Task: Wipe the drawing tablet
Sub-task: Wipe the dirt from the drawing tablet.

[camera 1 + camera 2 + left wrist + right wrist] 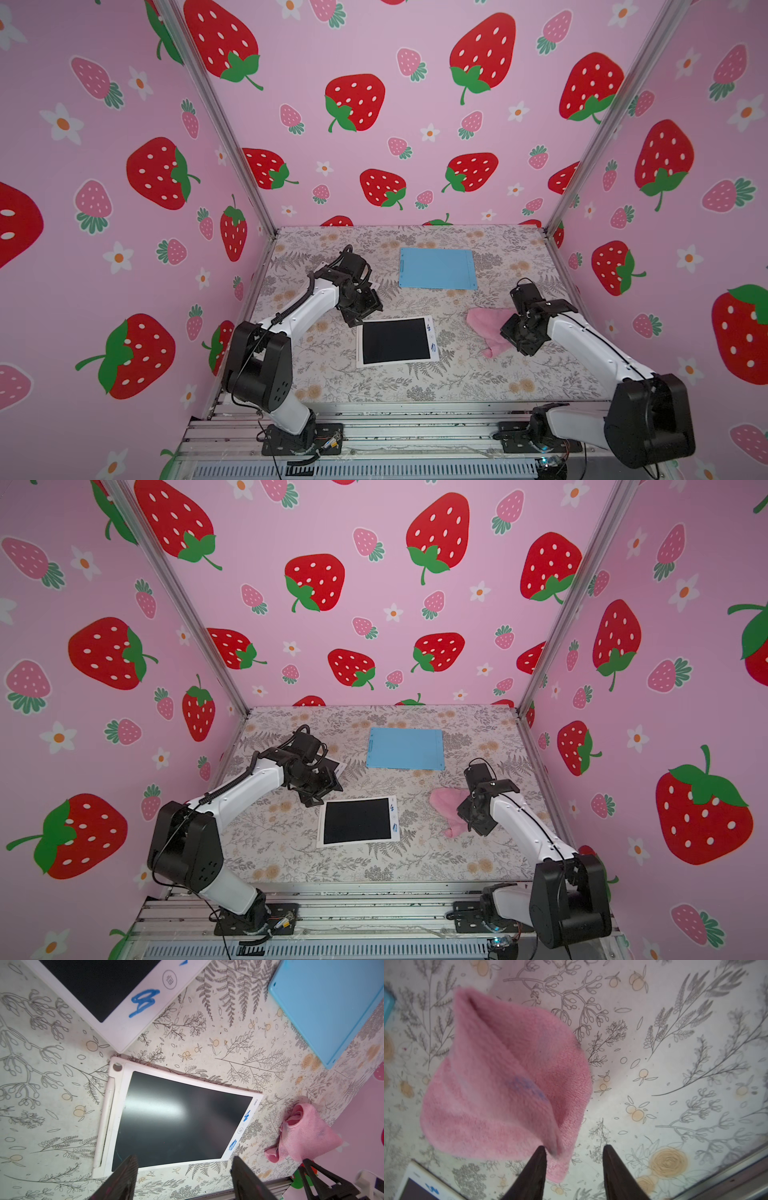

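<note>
A bimanual robot works over a floral-patterned tabletop [415,386] inside a booth with pink strawberry walls. In both top views, the white-framed drawing tablet with a black screen [397,340] lies flat at the table's centre. Its screen looks dark in the left wrist view, but a faint teal line remains at its lower left corner, and blue marker scribbles [233,1145] remain on its white border. The crumpled pink terry cloth [488,330] lies on the table at about 3 o'clock from the tablet, near it but apart. The right gripper [574,1153] stands over the cloth's near edge with its jaws parted; one finger [537,1159] touches the fabric, but nothing is pinched between them, so the cloth appears released. The left gripper [185,1169] hovers just beside the tablet's corner at about 10 o'clock, jaws wide apart and empty. A flat blue rectangular board [436,268] rests at 12 o'clock, and another white-framed tablet [116,991] lies partly under the left arm. Despite the nearly clean screen and dropped cloth, the wiping seems not yet finished.
</note>
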